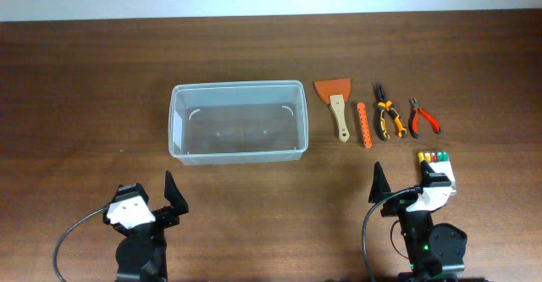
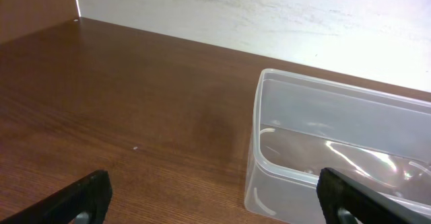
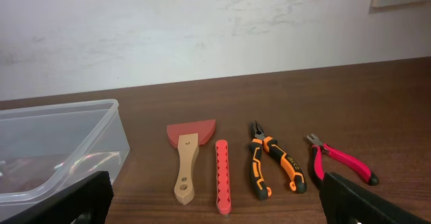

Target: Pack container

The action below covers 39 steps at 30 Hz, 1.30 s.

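My right gripper stands with its fingers spread wide and nothing between them, well up over the near edge of the table. My left gripper is likewise spread and empty. Directly ahead of the right gripper lies a row of tools: a scraper, a red strip, orange-handled pliers and red-handled pliers. Each has its long axis running away from me, roughly in line with my reach. A small box of coloured bits sits just beside my right wrist. The container lies ahead and to the left of the right gripper and ahead and slightly right of the left gripper. It is empty, with its long axis running across the table. The scraper is the tool nearest it. The right arm is nearer every tool, and I judge it should fetch them. Since my fingers open crosswise to the handles, I expect little wrist rotation will be required.
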Each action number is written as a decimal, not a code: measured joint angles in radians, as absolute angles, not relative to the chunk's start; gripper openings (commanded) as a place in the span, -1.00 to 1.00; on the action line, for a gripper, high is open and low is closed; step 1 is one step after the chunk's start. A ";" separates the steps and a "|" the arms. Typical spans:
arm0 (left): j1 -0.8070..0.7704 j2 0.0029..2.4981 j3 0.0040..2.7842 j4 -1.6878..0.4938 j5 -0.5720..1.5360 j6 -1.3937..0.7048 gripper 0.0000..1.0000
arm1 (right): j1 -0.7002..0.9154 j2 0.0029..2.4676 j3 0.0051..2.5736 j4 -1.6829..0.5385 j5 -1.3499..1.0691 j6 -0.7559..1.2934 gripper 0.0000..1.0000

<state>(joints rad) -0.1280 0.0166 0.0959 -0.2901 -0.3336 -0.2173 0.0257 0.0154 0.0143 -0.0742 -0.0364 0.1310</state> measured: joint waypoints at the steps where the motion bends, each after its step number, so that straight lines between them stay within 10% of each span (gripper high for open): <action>1: -0.128 0.017 0.096 -0.290 -0.334 -0.217 0.99 | 0.026 0.015 0.014 -0.074 -0.036 0.131 0.97; 19: -0.128 0.017 0.096 -0.290 -0.334 -0.217 0.98 | 0.026 0.110 0.158 -0.110 -0.080 0.215 0.97; 39: -0.128 0.017 0.096 -0.290 -0.334 -0.217 0.99 | 0.026 1.589 1.741 -1.303 -0.007 0.205 0.97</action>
